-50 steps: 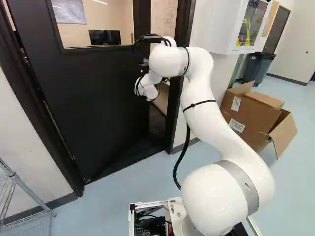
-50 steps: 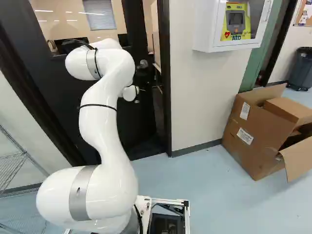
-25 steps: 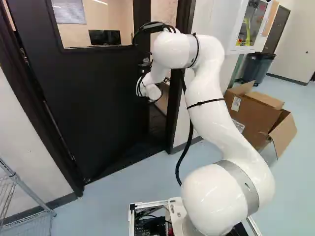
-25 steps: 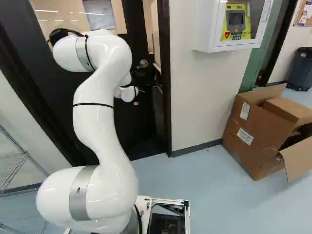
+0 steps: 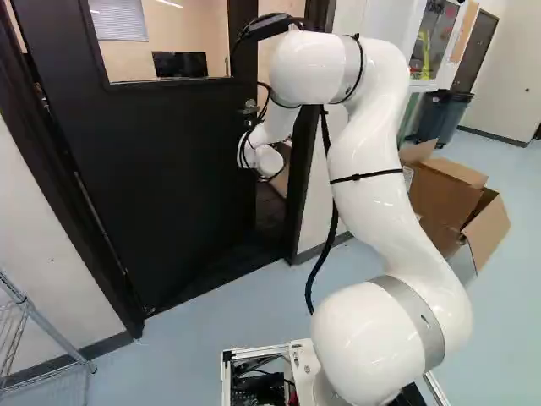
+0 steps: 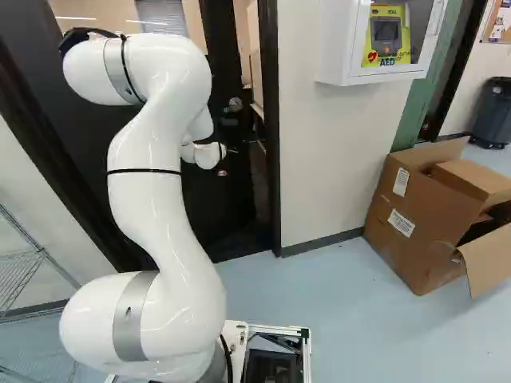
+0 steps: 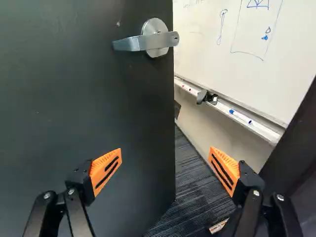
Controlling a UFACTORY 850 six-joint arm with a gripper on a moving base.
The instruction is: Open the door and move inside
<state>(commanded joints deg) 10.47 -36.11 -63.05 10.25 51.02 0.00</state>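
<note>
Door [image 7: 74, 108] ajar; gripper [image 7: 166, 149] spread wide, holding nothing. Drive in off-line and it could snag the door's edge or the frame [image 7: 296, 143].

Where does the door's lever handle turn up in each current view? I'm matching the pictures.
Wrist view: the lever handle is ahead of the open gripper, near the door's free edge.
Left base view: upper middle, small, partly behind cables on the arm.
Right base view: upper middle, just right of the arm.
Shared landmark: the black door.
</note>
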